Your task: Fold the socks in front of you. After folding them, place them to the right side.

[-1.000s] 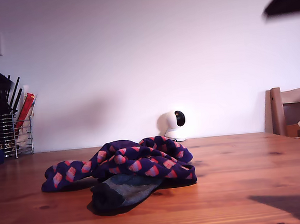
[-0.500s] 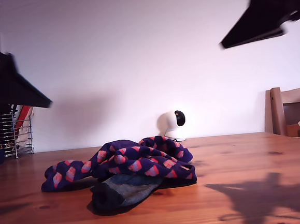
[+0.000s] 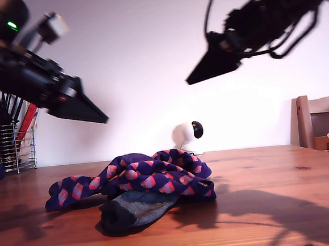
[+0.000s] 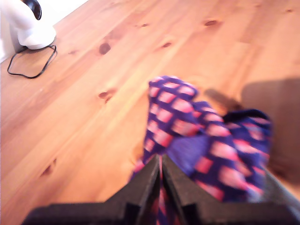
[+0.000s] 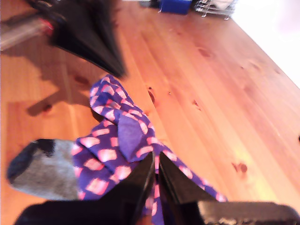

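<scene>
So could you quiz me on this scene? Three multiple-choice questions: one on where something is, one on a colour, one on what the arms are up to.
1. Where does the grey sock lie?
A. on the table, at the front of the sock pile in the exterior view
B. in the wire rack
C. on the chair

2. What colour are the checks on the checked socks?
A. green
B. red-pink
C. yellow

3. What are my first end effector and my second end effector doing?
A. each grips a sock
B. both rest on the table
C. both hang above the pile, shut and holding nothing

Answers: 1 A, it pokes out at the pile's near edge. 2 B, red-pink diamonds on navy-purple. 3 C, both show clear of the socks, jaws together.
</scene>
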